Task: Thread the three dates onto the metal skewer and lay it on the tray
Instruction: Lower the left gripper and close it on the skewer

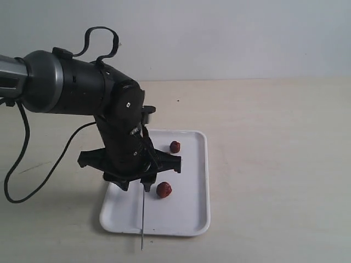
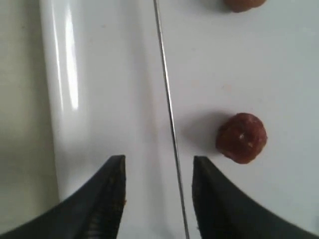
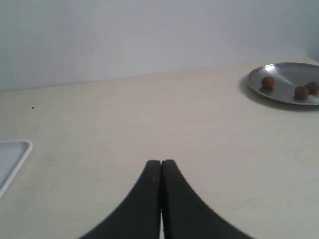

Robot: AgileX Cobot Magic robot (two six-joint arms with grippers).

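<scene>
Table (image 1: 274,137): carries the tray (image 1: 192,219). Left arm (image 1: 71,82) stands over the tray's left side.

Right claw (image 3: 161,164): pressed shut on nothing, high over the table away from the tray, judged idle so the left arm can work.

Left claw (image 2: 158,162): spread wide and empty, straddling the skewer (image 2: 167,89) without touching it, judged lined up to close on it.

Skewer: appears to lie along the tray, one end past the near rim, with nothing threaded on it.

Near date (image 1: 164,189) sits just beside the skewer and far date (image 1: 175,146) farther up the tray. No third date is visible on the tray. Threading is not yet begun.
</scene>
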